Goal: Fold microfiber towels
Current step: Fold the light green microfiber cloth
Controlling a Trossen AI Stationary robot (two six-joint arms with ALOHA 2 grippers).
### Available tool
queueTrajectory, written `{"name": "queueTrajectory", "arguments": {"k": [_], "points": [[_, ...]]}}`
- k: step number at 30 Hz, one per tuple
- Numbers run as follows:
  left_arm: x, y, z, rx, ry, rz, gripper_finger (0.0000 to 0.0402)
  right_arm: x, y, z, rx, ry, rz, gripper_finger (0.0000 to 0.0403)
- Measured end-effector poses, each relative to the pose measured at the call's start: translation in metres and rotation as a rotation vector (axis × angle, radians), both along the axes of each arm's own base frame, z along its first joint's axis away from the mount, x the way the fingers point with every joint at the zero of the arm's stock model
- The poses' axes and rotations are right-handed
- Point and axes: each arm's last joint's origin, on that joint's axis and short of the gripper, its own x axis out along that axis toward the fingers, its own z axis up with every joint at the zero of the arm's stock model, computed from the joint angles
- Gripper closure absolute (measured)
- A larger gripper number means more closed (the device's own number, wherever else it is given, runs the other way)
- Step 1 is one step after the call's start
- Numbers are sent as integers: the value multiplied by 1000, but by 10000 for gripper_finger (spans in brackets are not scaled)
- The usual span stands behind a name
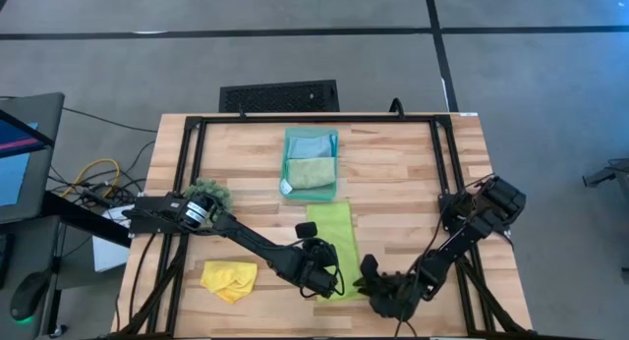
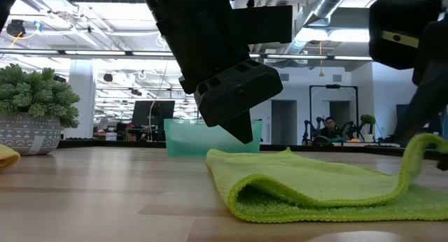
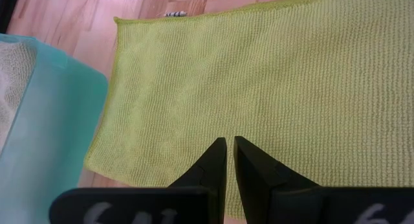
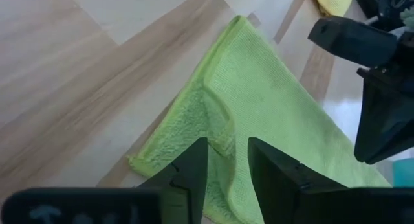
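The lime green microfiber towel [image 1: 334, 244] lies lengthwise on the tabletop [image 1: 393, 173], just in front of the teal tray [image 1: 311, 164] that holds folded cloths, with its near end between the two arms. The left end effector [image 3: 229, 160] is pressed together over the cloth, while the right end effector [image 4: 228, 160] straddles a raised near corner, fingers spread but seemingly not yet gripping. The fold looks underway; next the right fingers should pinch that corner and carry it over towards the far edge.
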Motion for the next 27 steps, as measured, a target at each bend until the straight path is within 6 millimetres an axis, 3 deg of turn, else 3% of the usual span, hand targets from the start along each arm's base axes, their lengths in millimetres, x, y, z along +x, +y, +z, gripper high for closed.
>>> {"name": "queueTrajectory", "arguments": {"k": [9,21,27], "points": [[0,0,0,0,0,0,379,-1,3,1,18,-11,4,291],[0,0,0,0,0,0,379,5,-4,-2,34,5,-46,248],[0,0,0,0,0,0,379,-1,1,-3,8,14,-6,304]]}}
